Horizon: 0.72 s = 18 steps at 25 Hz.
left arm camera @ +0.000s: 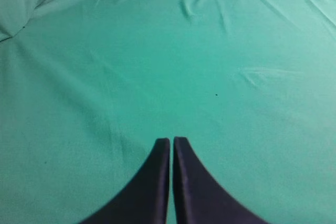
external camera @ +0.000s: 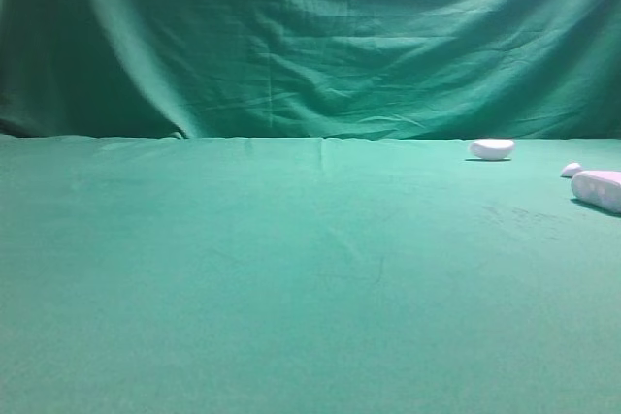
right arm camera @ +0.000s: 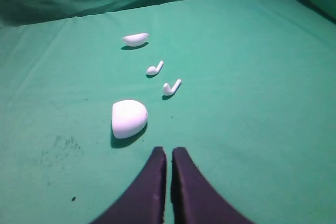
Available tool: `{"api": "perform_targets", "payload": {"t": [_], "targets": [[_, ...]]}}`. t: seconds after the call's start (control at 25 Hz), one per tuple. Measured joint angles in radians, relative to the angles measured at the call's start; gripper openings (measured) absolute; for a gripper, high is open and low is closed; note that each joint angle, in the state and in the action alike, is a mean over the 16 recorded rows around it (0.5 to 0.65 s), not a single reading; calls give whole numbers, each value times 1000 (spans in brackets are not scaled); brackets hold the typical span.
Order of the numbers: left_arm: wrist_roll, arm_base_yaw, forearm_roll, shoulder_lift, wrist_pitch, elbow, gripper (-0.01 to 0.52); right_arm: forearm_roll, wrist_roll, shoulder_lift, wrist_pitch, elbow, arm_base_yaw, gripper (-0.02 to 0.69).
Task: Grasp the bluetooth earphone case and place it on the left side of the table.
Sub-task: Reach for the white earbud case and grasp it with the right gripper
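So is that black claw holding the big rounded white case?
No: in the right wrist view the right gripper is shut on nothing, and the smooth white rounded case lies apart on the green cloth table.

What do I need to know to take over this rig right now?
Left claw: shut, holding nothing, above bare green cloth.
Right claw: shut, holding nothing, just short of the earphone case.
The case lies on the right side of the table; beyond it are the near earbud, the far earbud and a white bowl-shaped piece.
Done: nothing yet.
Left: grasp the case and place it on the table's left side.
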Motion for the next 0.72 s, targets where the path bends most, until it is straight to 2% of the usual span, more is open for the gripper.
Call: {"api": "perform_targets", "payload": {"t": [0.16, 0.28, 0.72], "targets": [[0, 0, 0, 0, 0, 0, 0, 51, 0, 60, -20, -84, 0, 0], [0, 0, 0, 0, 0, 0, 0, 65, -7, 145, 33, -179, 0, 0], [0, 0, 0, 0, 0, 0, 0, 36, -102, 660, 481, -575, 22, 0]]}}
